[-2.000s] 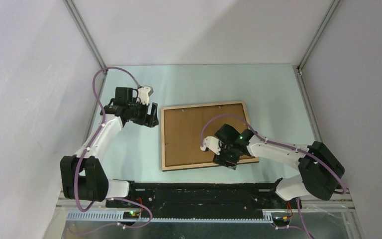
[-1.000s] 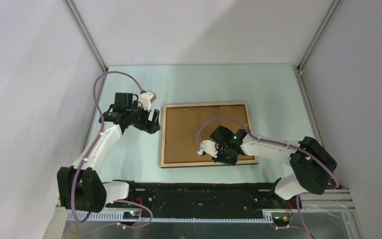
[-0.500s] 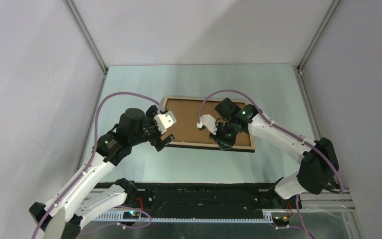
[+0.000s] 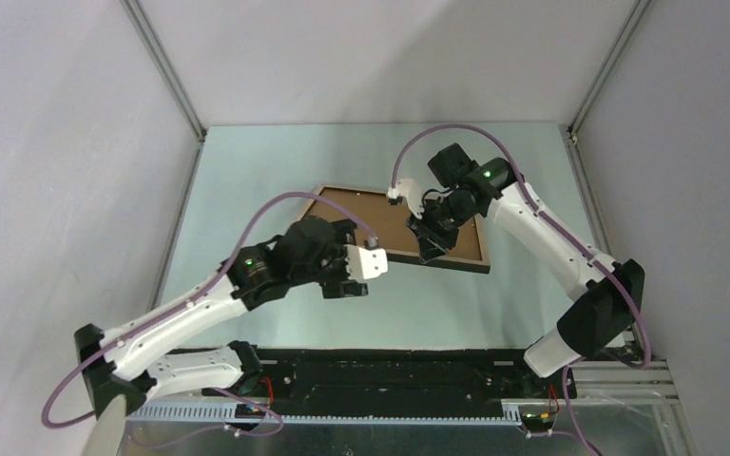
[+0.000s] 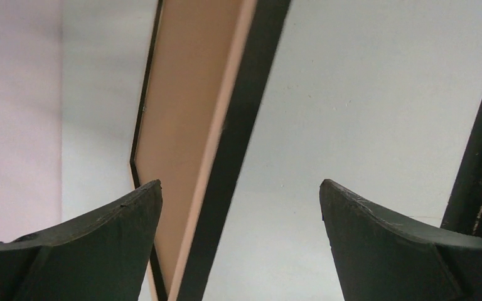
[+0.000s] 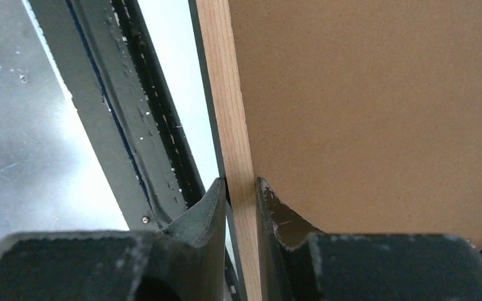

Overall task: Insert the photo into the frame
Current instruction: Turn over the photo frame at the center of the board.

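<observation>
Pale green tabletop point(image 4: 276, 161), centre: thin rectangular frame point(image 6: 233, 113), light-wood back up, near edge raised. Plain brown backing board point(image 6: 376, 106) seated inside, likely blocking entry. Right gripper point(image 6: 241, 188) clamped on near rail: best held steady. Left gripper point(image 5: 240, 185) spread wide, holding nothing, by left near corner. Photo unseen.

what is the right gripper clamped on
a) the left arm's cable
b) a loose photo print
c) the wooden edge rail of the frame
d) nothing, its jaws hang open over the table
c: in the right wrist view the right gripper has its jaws closed on either side of the light wood rail of the frame, with the brown backing right beside it.
</observation>
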